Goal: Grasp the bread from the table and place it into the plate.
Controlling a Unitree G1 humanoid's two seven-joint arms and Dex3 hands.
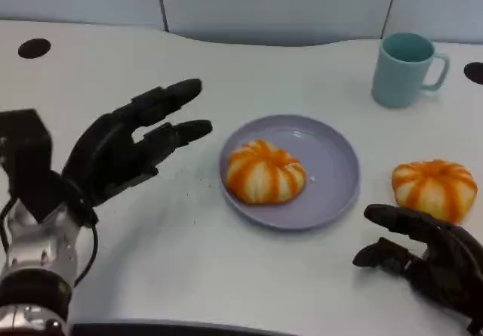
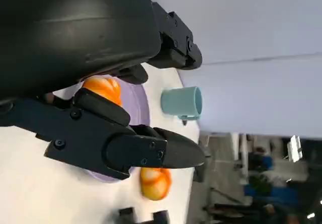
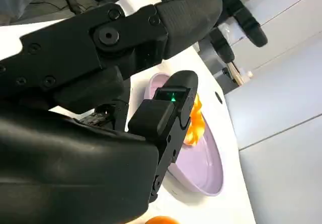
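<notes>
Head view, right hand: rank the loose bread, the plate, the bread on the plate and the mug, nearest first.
From the right hand:
1. Bread on the table, just beyond its fingertips, right of the plate.
2. Plate, toward the table's middle; its near rim comes closest.
3. Bread on the plate, on the plate's far-left side from this hand.
4. Mug, at the table's far edge.

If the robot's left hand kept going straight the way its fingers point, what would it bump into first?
Probably nothing on the table: it would pass over the purple plate, or just behind it. The left hand points right and slightly away, toward the plate's far rim; it is well above the table.
</notes>
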